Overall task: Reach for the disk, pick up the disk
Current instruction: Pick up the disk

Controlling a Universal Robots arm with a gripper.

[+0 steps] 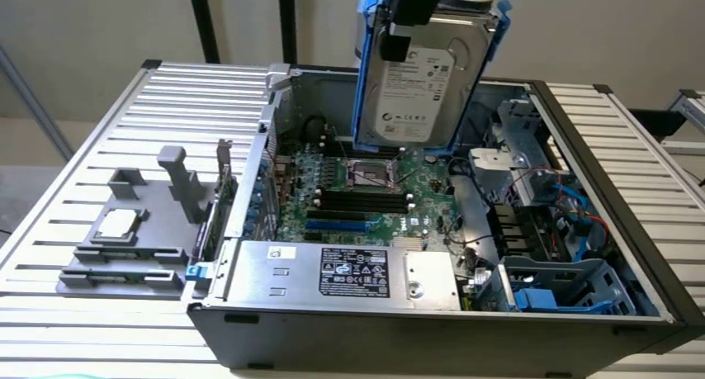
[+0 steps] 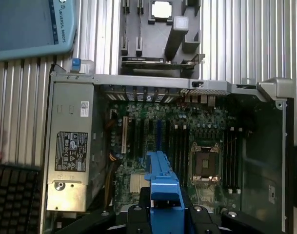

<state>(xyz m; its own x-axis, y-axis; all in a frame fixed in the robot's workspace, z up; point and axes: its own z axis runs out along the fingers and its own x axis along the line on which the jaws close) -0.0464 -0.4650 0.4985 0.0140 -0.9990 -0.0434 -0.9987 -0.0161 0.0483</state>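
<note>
- We see the disk [image 1: 424, 86], a flat rectangular silver-grey metal hard drive with a white printed label and bright blue plastic rails along its sides, hanging upright in the air above the open black desktop computer case [image 1: 441, 329], clear of the green motherboard [image 1: 352, 189] beneath it.
- The black gripper [image 1: 417, 7] clamps the drive from above at its top edge; we judge the fingers closed on it, since nothing else bears the drive's weight.
- In the wrist view the gripper [image 2: 164, 207] appears as black fingers on either side of a blue rail of the disk [image 2: 163, 187], which points down toward the motherboard [image 2: 187, 141]. Gripping the narrow top edge lets the drive hang vertically, which we take to be how it would slide out of a bay.
- The label faces the exterior camera, and the drive tilts slightly, its lower end toward the exterior view's left.
- The blue plastic drive cage [image 1: 567, 284] sits in the case's near corner at the exterior view's right, well apart from the lifted drive.
- The silver power supply with a black label [image 1: 347, 273] lies along the case's near edge.
- A grey plastic fixture [image 1: 138, 230] holding a small square silver chip [image 1: 118, 224] rests on the slatted aluminium table [image 1: 78, 189], beside the case.
- We judge the pick-up done: the drive is held and off every surface.
</note>
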